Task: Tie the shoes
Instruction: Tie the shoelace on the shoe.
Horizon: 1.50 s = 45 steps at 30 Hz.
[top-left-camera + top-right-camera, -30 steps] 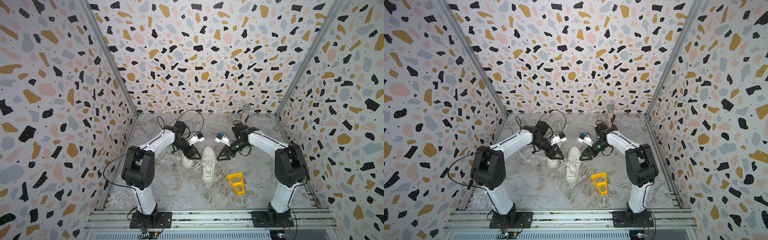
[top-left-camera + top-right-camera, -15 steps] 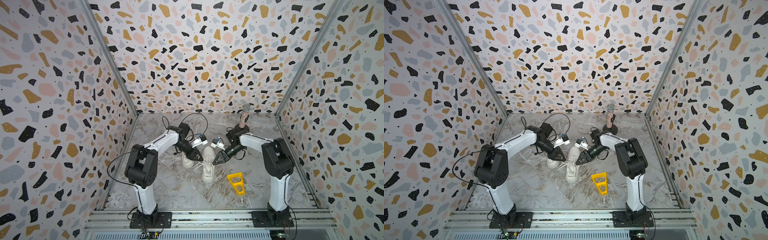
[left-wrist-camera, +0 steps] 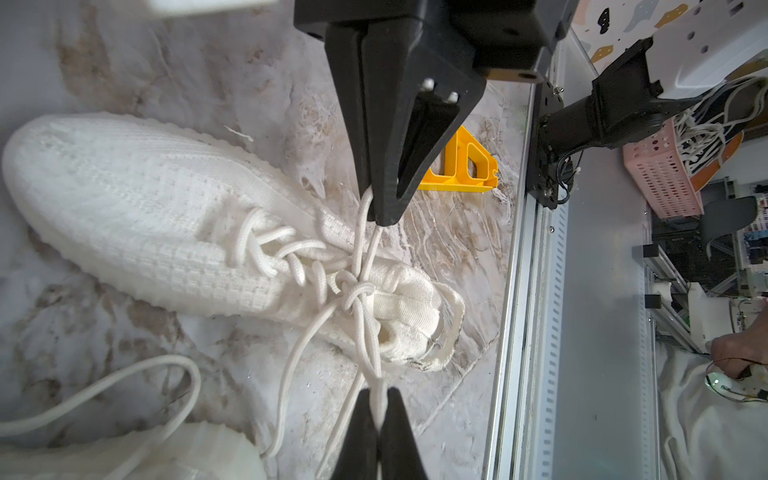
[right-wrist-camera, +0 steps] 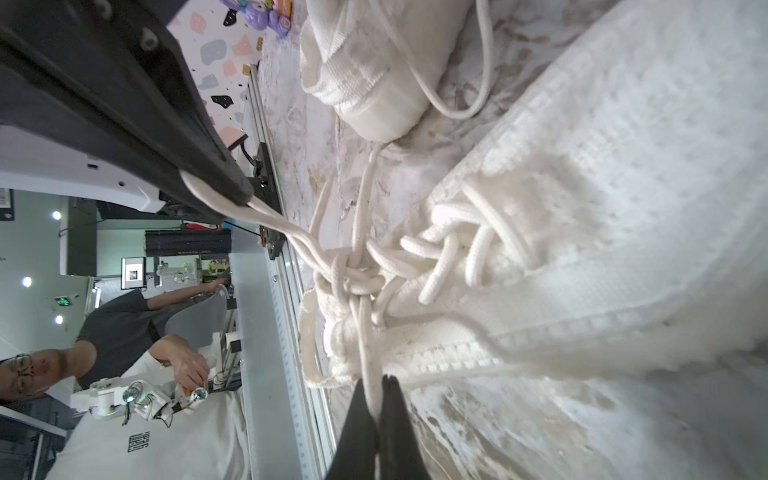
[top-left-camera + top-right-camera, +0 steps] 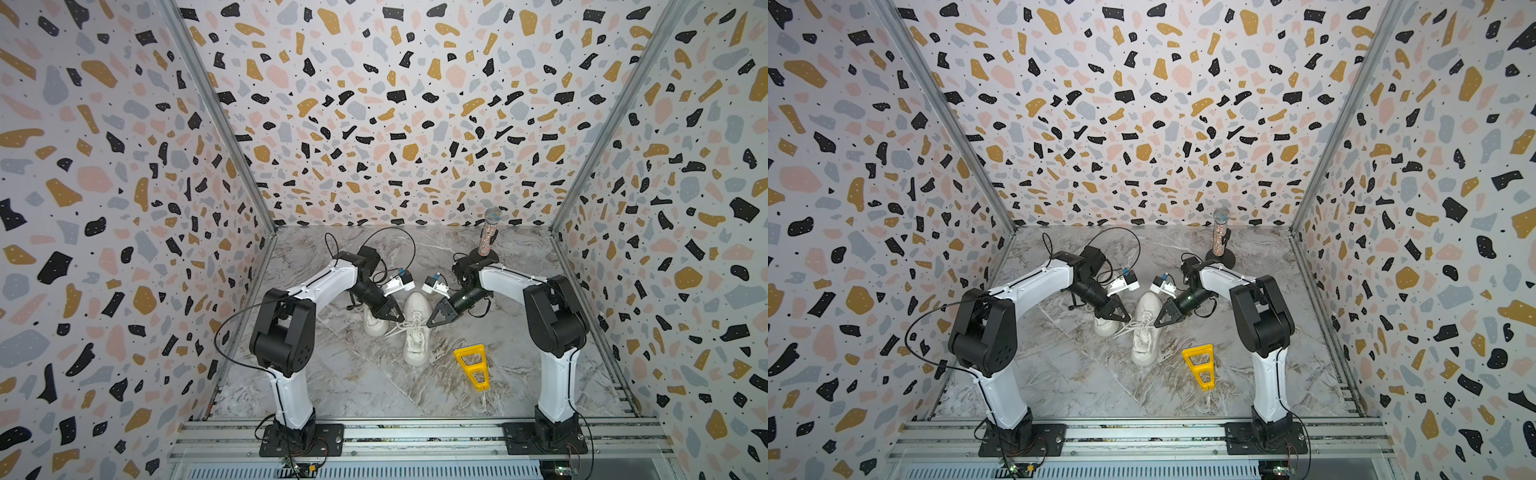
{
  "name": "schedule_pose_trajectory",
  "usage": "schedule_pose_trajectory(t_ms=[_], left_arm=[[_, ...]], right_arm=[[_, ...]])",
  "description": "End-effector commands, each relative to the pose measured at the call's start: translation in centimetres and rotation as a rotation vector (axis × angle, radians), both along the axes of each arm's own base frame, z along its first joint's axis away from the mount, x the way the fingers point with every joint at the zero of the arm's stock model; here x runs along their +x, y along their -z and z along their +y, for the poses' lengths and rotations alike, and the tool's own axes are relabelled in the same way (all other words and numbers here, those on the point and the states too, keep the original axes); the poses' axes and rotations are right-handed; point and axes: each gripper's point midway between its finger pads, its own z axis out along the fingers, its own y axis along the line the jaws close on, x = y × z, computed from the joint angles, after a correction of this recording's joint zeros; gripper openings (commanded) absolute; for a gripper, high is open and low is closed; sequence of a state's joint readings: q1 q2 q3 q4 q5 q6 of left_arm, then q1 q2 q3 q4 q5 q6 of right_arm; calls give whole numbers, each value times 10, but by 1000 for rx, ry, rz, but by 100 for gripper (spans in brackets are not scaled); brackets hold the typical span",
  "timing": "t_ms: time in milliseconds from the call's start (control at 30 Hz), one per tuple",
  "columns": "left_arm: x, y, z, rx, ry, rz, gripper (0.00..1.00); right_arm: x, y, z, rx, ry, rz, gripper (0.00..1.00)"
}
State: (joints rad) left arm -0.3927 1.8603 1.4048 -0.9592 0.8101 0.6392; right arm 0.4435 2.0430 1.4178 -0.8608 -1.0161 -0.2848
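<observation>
White lace loops (image 3: 370, 353) are clamped in the closed left gripper (image 3: 379, 395) and right gripper (image 3: 384, 217); equal outward tension is advised, keeping the knot (image 3: 353, 291) centred on the right sneaker (image 3: 158, 208)

A yellow plastic triangular frame (image 5: 472, 366) lies flat on the grey marble-patterned counter (image 5: 353, 386). Near the back stands an upright microphone with a sprinkle-patterned handle (image 5: 486, 239) on a round black base. Terrazzo-print walls (image 5: 395, 104) enclose the counter.
</observation>
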Motion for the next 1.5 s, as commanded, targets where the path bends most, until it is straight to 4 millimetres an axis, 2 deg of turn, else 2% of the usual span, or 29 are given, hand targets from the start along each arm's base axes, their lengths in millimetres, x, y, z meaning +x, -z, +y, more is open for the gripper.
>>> schedule_pose_trajectory(t_ms=[0,433,1067,1233,1400,1467], left_arm=[[-4,10,11,70,-12,11,0],[1,23,32,209,-62,-31,0],[4,48,60,385,-82,-71,0],[3,47,56,365,-93,-53,0],[0,29,37,248,-111,-6,0],[2,23,34,225,-121,-7,8]], right_arm=[[2,-3,-2,-58,18,-9,0],[1,10,-14,-175,42,-86,0],[10,29,-43,-369,64,-209,0],[10,27,-42,-361,64,-214,0],[10,6,-23,-221,45,-211,0],[11,0,-19,-192,40,-218,0]])
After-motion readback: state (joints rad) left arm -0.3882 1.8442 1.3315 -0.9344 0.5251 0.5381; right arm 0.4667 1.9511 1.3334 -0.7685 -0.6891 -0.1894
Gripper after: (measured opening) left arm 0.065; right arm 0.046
